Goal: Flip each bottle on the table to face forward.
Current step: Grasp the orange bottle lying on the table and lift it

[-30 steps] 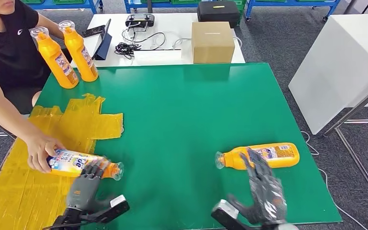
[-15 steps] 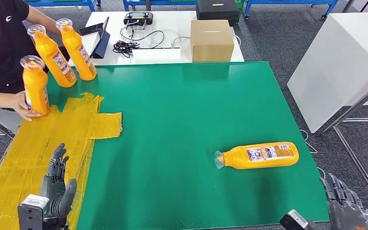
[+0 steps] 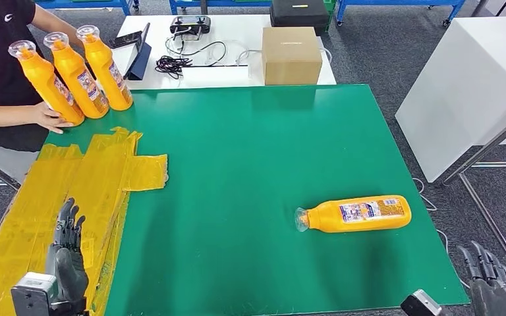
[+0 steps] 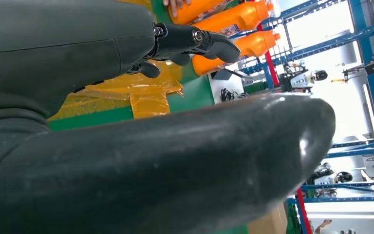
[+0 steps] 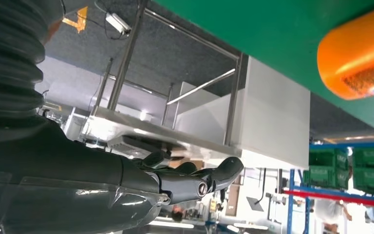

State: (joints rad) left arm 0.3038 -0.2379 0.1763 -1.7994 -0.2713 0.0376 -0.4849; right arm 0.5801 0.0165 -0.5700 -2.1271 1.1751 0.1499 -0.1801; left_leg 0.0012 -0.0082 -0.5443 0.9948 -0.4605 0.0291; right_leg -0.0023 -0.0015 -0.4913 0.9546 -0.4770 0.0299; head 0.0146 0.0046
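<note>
The left hand (image 3: 66, 253) is seen high over the yellow tape (image 3: 72, 191) at the near left of the table (image 3: 250, 151). Its fingers (image 3: 69, 220) are extended and slightly apart, and nothing is held. In the left wrist view the fingers (image 4: 195, 41) are likewise seen stretched out and free of any load, with the thumb (image 4: 185, 161) large in the foreground.

The right hand (image 3: 494, 286) is placed off the near right corner of the table, beyond its edge. Its fingers (image 3: 477, 260) are spread and nothing is gripped. In the right wrist view the hand (image 5: 185, 183) is seen above table level, the fingers lightly curved and bare, with the base of the lying bottle (image 5: 358, 63) beyond it on the green surface.

1 lying bottle (image 3: 356, 214) is found on its side at the right of the table, cap toward the centre and base toward the right edge, its label uppermost. It is well apart from both hands and is touched by nothing.

3 standing bottles (image 3: 72, 76) are set in a close row at the far left corner, leaning in the picture, labels partly visible. The nearest of them is touched by a person's hand (image 3: 49, 117).

It is judged that 3 bottles have been dealt with and 1 is left. Whether the lying bottle's label face already counts as forward cannot be settled from these views. A cardboard box (image 3: 291, 56) is noted on the white bench (image 3: 237, 72) behind.
</note>
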